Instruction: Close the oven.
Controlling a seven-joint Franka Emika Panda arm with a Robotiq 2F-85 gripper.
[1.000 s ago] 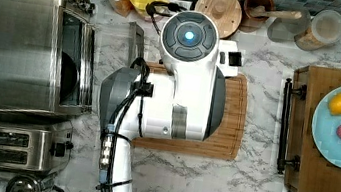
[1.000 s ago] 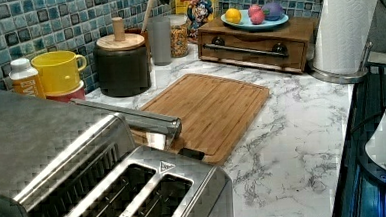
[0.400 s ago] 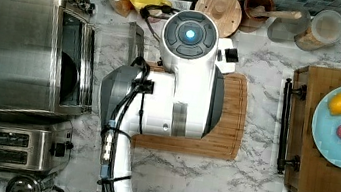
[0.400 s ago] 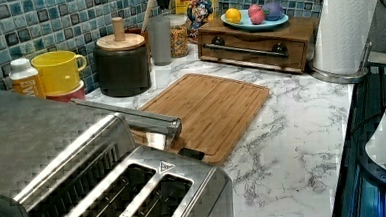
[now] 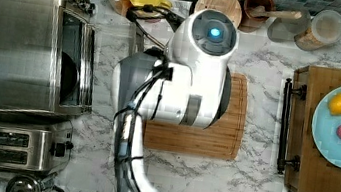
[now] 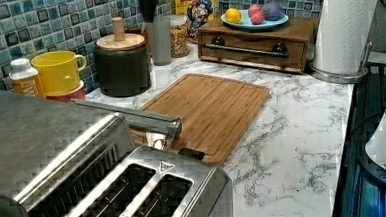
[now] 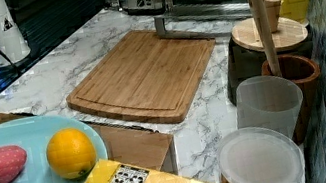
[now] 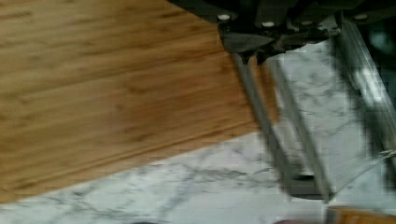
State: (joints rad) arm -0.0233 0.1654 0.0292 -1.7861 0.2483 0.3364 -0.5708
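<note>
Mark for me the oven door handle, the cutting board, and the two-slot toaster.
oven door handle (image 7: 186,34), right view, on the metal bar above the counter.
cutting board (image 7: 145,74), right view, middle of its wooden face.
two-slot toaster (image 5: 17,147), top view, on its steel top between the slots.

Open oven (image 5: 39,47) door (image 7: 190,25) overhangs the board's (image 7: 145,74) far edge; bare board and marble (image 7: 59,64) nearer.

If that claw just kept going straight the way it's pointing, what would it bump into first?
Most likely the bar handle of the open oven door: in the wrist view the gripper sits directly over it, cutting board alongside. How near it is can't be judged.
</note>
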